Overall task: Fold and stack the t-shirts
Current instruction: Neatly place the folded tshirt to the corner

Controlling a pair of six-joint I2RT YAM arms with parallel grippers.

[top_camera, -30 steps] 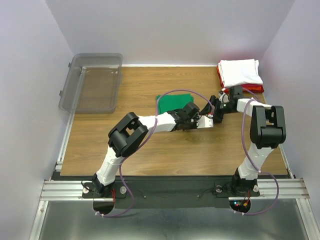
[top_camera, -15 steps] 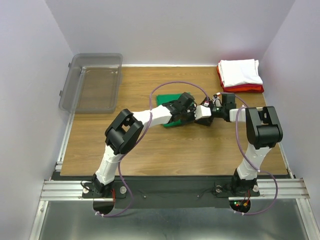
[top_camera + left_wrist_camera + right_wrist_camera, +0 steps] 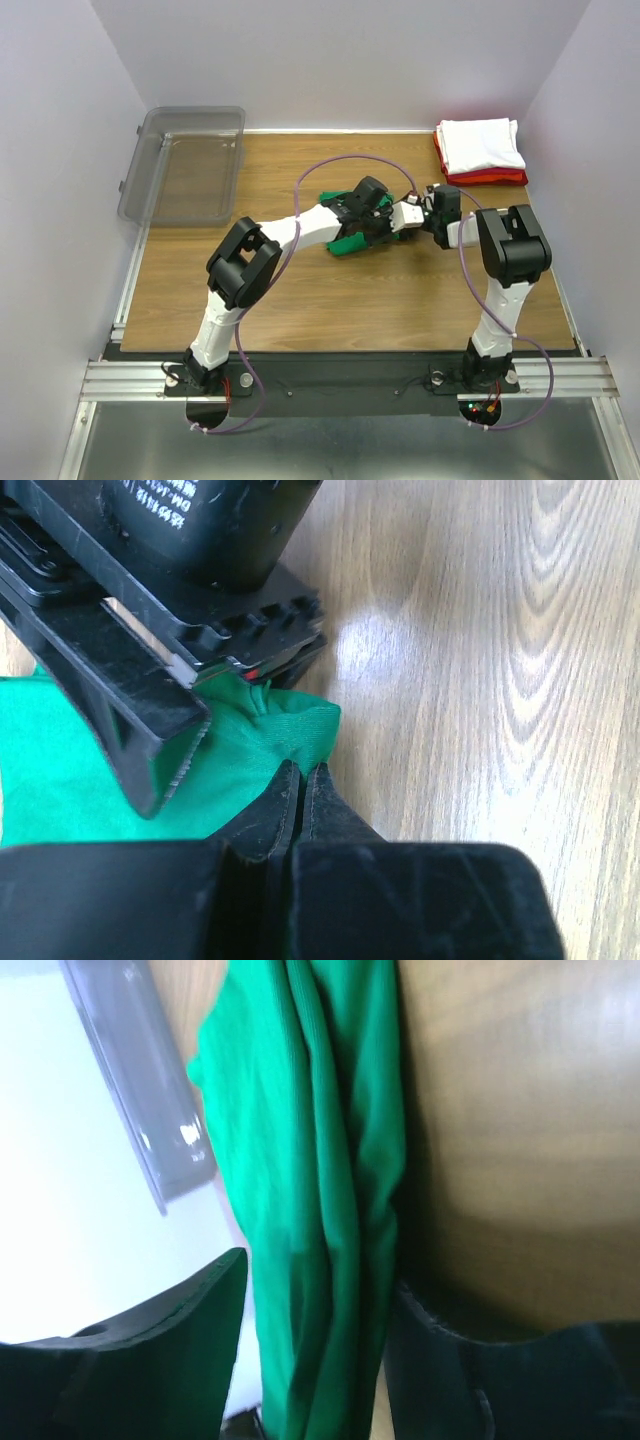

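Far right corner of the table (image 3: 300, 300): white shirt (image 3: 482, 143) folded to a neat rectangle, lying on top of the red shirt (image 3: 495, 178), also folded; only the red edge shows along its near and left sides. Two of the three look done and stacked.

Middle of the table, a little toward the right: green shirt (image 3: 346, 243), mostly hidden under both arms in the overhead view. What shows is bunched and creased, not a flat rectangle. Cannot say how many folds it has.

Left pincer (image 3: 303, 775): fingers pressed together, a corner of green cloth caught at the tips, low over the wood.

Right pincer (image 3: 318, 1280): fingers stand either side of a rope of gathered green cloth that fills the gap between them. Cannot tell whether they actually clamp it or only straddle it.

Far left corner: clear grey bin (image 3: 185, 165), nothing seen in it.

Judgement: last shirt in hand. Left to do: finish its fold, carry it to the far right corner, set it on the white one.
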